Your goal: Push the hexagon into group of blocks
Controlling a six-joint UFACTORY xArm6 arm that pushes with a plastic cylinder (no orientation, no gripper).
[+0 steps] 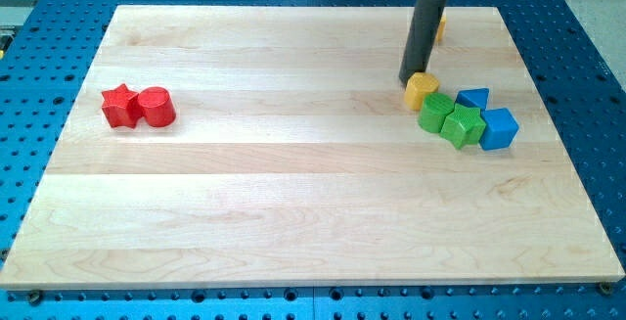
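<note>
A yellow hexagon block (422, 89) sits at the upper right of the wooden board (293, 193), touching the upper-left side of a cluster of blocks. The cluster holds a green round block (436, 111), a green ridged block (464, 124), a blue block (474, 98) and a blue cube (499, 128). My tip (408, 80) is at the hexagon's upper-left edge, touching it or nearly so. The dark rod rises from there toward the view's top.
A red star block (119, 106) and a red cylinder (156, 107) sit together at the board's left. A second yellow block (441, 26) shows partly behind the rod near the top edge. A blue perforated table surrounds the board.
</note>
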